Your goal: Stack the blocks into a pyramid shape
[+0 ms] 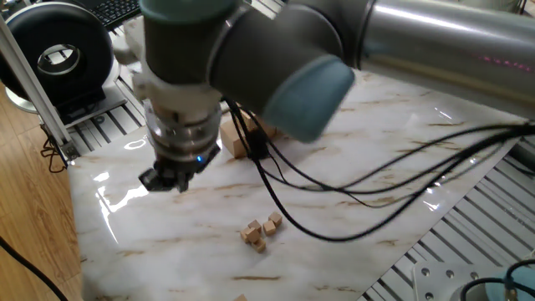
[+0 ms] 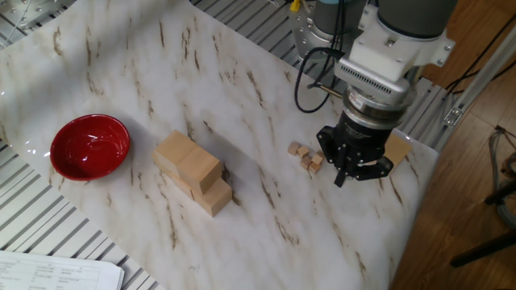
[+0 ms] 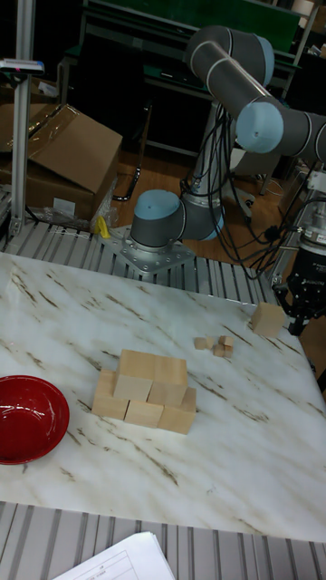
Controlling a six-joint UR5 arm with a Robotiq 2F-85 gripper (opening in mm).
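**Gripper hanging beside the lone block, stack standing apart**

The gripper (image 2: 355, 169) is hanging low over the marble tabletop (image 2: 266, 217), near its edge, and it is pointing downward. Its dark fingers (image 1: 167, 180) are pressed together with nothing between them. Black cables are hanging from the arm across one fixed view.

In the tall fixed view, one single block (image 3: 268, 319) is lying on the tabletop just beside the gripper (image 3: 303, 313); whether they are touching I cannot tell. In the other fixed view this block (image 2: 398, 150) is showing only partly behind the gripper.

The stack of blocks (image 2: 192, 173) is standing well apart from the gripper, toward the middle of the tabletop. In the tall fixed view the stack (image 3: 145, 390) is showing two levels: a lower row of about three cubes and two cubes on top of them. In one fixed view only a corner of the stack (image 1: 236, 140) is appearing behind the arm.

A group of tiny wooden cubes (image 2: 305, 155) is lying between the stack and the gripper, close to the gripper. A red bowl (image 2: 89, 147) is sitting on the far side of the stack, near the other edge of the tabletop.
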